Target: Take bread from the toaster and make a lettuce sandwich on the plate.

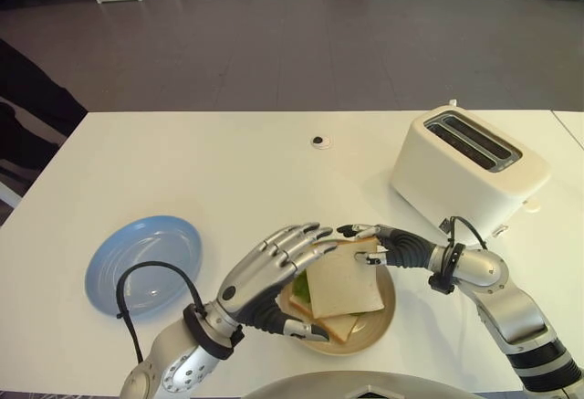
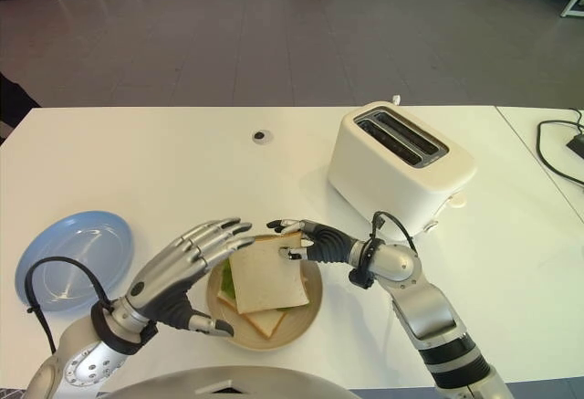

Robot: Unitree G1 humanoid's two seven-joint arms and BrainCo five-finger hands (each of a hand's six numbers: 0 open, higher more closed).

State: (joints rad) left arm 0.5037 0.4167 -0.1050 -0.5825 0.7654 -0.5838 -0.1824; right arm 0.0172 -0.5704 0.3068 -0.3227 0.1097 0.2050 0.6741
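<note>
The right hand (image 1: 392, 248) pinches the square white bread slice (image 1: 339, 282) over green lettuce (image 1: 299, 288) on the round tan plate (image 1: 372, 330). The left hand (image 1: 269, 271) is beside it, fingers outstretched and empty.

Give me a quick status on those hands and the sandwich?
Right hand pinching top slice corner. Left hand open beside it. Lettuce underneath, all on tan plate. Nothing blocking.

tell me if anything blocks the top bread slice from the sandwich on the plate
Nothing visible does. The top slice already lies on the lettuce on the plate, the right hand pinching its upper edge, the left hand beside it.
</note>
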